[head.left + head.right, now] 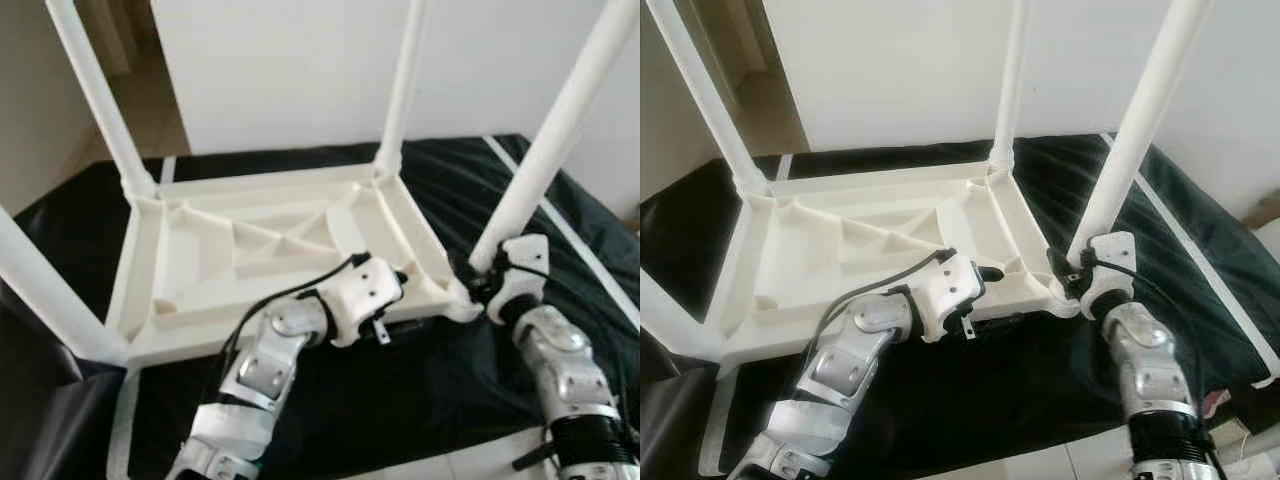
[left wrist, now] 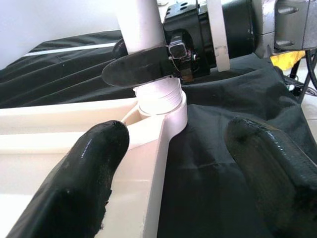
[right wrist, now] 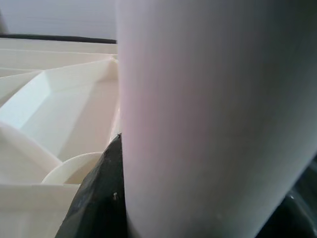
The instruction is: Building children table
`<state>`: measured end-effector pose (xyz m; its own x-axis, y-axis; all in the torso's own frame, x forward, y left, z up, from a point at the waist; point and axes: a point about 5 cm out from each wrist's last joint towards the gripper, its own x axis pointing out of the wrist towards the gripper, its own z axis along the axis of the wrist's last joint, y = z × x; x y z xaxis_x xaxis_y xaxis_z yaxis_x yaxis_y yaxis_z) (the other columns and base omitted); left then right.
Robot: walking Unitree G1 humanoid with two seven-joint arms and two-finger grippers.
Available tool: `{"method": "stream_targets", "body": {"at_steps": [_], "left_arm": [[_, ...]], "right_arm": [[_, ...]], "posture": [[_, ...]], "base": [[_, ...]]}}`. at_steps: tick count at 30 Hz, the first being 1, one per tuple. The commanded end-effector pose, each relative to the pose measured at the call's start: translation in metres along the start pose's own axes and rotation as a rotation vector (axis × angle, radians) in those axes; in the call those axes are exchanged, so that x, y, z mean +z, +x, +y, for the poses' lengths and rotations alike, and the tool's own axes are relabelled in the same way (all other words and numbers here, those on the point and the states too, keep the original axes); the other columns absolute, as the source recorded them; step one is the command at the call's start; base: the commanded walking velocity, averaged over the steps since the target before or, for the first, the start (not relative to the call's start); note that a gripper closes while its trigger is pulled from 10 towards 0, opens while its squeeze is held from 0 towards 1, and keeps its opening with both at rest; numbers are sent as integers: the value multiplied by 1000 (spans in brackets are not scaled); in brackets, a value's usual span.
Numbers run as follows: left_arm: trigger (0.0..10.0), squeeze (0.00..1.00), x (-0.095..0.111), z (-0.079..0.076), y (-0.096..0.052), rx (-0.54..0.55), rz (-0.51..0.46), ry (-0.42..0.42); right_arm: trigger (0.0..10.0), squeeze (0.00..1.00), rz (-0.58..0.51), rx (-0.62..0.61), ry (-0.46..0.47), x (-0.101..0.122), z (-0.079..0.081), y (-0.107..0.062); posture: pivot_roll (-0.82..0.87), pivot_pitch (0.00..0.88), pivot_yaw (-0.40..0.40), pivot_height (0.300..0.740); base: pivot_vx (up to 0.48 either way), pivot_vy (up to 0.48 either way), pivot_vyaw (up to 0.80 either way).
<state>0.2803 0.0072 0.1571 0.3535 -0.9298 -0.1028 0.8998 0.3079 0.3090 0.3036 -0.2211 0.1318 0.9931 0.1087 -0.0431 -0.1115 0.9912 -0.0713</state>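
Note:
A white plastic children's table lies upside down on a black cloth, its ribbed underside facing up. All of its legs stand upright in the corners. My right gripper is shut around the base of the near right leg, just above its socket; the right wrist view has that leg close up with a black finger against it. My left gripper is open and straddles the tabletop's near rim beside that corner, one finger over the inner side and the other over the cloth.
The black cloth covers a work table under the children's table, with a white stripe along its right side. A white wall stands right behind. Pale floor shows at the near edge. The other legs rise tall at the far and left corners.

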Motion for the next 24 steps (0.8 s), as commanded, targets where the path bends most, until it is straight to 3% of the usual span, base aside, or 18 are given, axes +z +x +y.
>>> {"method": "stream_targets", "body": {"at_steps": [1,10,11,15,19,22,24], "left_arm": [[10000,0,0,5,1,129,0,-6],[10000,0,0,5,1,134,0,-8],[10000,0,0,5,1,135,-2,-5],[10000,0,1,5,1,136,-2,-4],[10000,0,1,4,2,135,-4,-5],[10000,0,2,5,3,133,-8,-4],[10000,0,2,5,4,132,-9,-1]], "right_arm": [[10000,0,131,-60,47,-22,3,-3],[10000,0,156,-218,91,-22,15,-2],[10000,0,158,-335,134,-24,23,-6],[10000,0,160,-424,162,-26,27,-9],[10000,0,168,-589,202,-28,36,-18],[10000,0,167,-554,238,-26,49,-17],[10000,0,162,-546,235,-25,49,-17]], "posture": [[-64,6,-26,740],[-55,3,-38,740],[-50,1,-43,740],[-49,0,-44,740],[-46,0,-46,740],[-46,0,-43,740],[-46,0,-43,740]], "base": [[0,0,0],[0,0,0],[0,0,0],[0,0,0],[0,0,0],[0,0,0],[0,0,0]]}}
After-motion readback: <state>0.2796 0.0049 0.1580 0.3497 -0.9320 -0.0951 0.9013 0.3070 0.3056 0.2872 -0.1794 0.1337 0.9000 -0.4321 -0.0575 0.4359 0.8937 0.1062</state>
